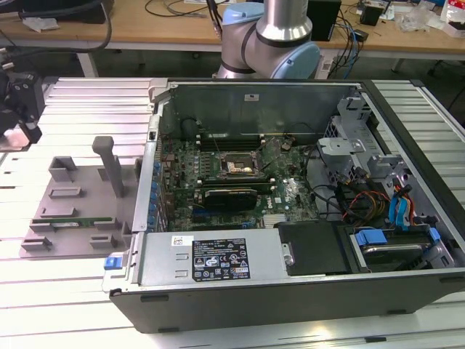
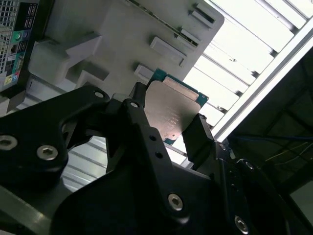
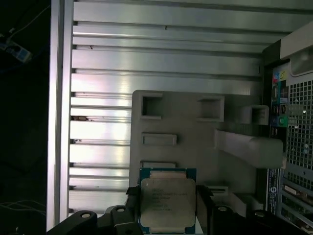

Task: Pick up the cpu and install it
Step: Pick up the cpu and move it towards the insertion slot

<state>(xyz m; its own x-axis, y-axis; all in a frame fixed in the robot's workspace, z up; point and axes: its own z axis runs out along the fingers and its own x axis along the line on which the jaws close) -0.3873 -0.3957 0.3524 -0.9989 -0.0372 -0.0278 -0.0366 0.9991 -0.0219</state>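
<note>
Above the slatted aluminium table [image 3: 146, 63], the hand [image 3: 167, 211] clamps the cpu [image 3: 167, 198] by two edges: silver-grey top, thin green rim.

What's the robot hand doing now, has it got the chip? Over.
Status: gripper shut on the cpu. Held off the grey tray. Computer case lies open at the exterior view's right.

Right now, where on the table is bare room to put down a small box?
Free: the slatted table between the grey fixture and the wooden bench, and the strip nearer than the fixture. Crowded: inside the computer case, with its motherboard and cables.
</note>
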